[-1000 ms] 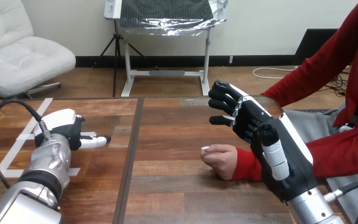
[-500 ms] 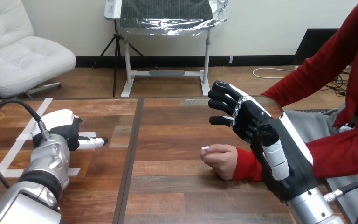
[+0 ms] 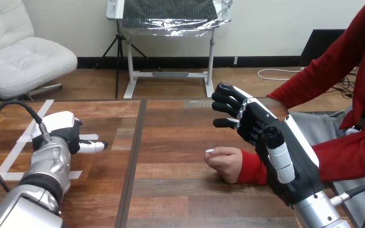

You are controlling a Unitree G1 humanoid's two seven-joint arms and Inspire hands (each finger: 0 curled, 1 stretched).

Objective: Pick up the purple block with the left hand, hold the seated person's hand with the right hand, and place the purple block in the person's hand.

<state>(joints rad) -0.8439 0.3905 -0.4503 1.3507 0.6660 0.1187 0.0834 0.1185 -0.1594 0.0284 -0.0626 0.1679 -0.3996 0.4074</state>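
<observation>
The left hand (image 3: pixel 65 132) had slid a little farther away from the person's hand (image 3: pixel 223 162) over the last second, staying low over the table (image 3: pixel 180 199); whether it was closed on anything could not be told, nor whether the purple block lay under or within it; on that showing the pick-up looked unfinished, not yet a carry toward the person. The right hand (image 3: pixel 259 126) had not moved; it hung raised just beyond and above the person's hand, apart from it, fingers (image 3: pixel 225 90) spread, lightly bent and holding nothing. The person's hand rested on the table as a loose fist; it would likely need to open before a block could go in. A dark seam (image 3: pixel 134 156) in the table ran between the left hand and the person's hand; strips of white tape (image 3: pixel 45 107) lay farther off, past the left hand.
</observation>
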